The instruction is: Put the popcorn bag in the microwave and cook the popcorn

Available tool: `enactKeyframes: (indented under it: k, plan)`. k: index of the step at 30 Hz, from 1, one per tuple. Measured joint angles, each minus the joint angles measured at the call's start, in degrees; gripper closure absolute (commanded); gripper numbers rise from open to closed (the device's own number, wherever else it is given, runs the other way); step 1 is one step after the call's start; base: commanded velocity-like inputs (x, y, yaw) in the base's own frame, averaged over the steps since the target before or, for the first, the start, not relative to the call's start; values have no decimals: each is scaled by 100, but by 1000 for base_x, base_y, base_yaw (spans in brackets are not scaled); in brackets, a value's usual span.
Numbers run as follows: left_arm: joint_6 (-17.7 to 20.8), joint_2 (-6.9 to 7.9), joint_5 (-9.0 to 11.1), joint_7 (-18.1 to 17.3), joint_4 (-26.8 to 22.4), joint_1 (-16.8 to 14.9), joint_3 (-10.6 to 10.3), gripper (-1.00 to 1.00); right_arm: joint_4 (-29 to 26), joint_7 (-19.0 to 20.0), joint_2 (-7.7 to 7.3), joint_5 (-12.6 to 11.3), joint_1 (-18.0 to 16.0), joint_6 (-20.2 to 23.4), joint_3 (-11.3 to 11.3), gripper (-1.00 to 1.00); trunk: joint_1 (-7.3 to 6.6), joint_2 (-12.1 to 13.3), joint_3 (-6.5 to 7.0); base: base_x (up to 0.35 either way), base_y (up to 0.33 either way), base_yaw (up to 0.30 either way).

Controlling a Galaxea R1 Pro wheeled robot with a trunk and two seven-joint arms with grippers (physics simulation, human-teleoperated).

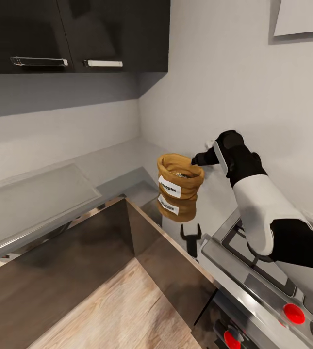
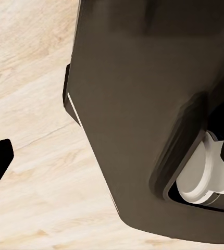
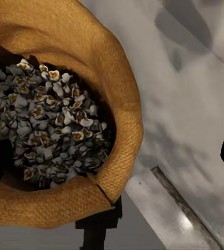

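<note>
While the right gripper (image 1: 201,158) is open around the rolled rim of the popcorn bag (image 1: 179,181), the sack stands on the glossy countertop (image 1: 127,162), its reflection directly under it. Popcorn (image 3: 49,125) fills the bag, puffed and pale. Beside the bag lies the steel hob (image 1: 258,264). Whether the left gripper is open, I cannot tell

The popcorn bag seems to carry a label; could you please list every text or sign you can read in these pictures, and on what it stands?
White label on the popcorn bag: dark lettering, too blurred to read for certain.
Its mirror image on the glossy countertop beneath: equally unreadable.
Red knobs on the hob: no markings legible.
Nothing else carries text.
</note>
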Motion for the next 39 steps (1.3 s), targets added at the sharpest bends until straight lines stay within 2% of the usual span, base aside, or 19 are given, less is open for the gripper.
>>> enactKeyframes:
  k: [8, 13, 17, 39]
  plan:
    - [0, 0, 0, 0, 0, 0, 0, -100, 1, -10, -14, 1, 46, 0, -4, -100, 0, 0, 0, 0, 0, 0]
    - [0, 0, 0, 0, 0, 0, 0, -100, 3, 1, -143, -18, 282, 0, -10, -100, 0, 0, 0, 0, 0, 0]
    - [0, 0, 0, 0, 0, 0, 0, -100, -7, 5, -172, -24, 314, 0, -11, -100, -1, 0, 0, 67, 0, 0]
    - [0, 0, -10, -6, 0, 0, 0, -100, 3, 72, -149, -47, 319, 0, -3, -100, -1, 0, 0, 98, 0, 0]
